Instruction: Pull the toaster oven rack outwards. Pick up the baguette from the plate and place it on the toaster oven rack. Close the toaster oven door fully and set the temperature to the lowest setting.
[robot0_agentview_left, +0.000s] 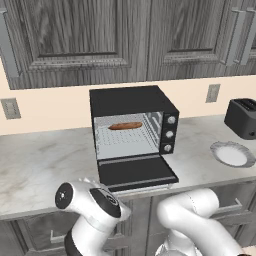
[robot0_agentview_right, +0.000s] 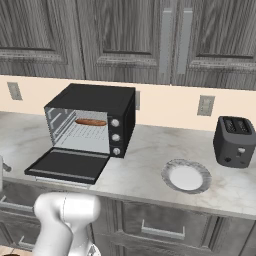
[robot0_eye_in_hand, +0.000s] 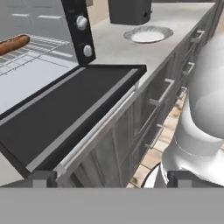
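Now the gripper (robot0_eye_in_hand: 109, 179), jaws apart and empty, hangs just below the lowered toaster oven door (robot0_eye_in_hand: 65, 113), whose silver handle (robot0_eye_in_hand: 94, 127) runs crosswise above its fingertips.

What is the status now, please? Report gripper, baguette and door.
Gripper open, empty, low by the toaster oven door. Baguette on the toaster oven rack; plate bare. Door down, nothing on it.

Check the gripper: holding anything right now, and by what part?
Nothing held. The gripper is open, below the lowered oven door. The baguette lies on the rack.
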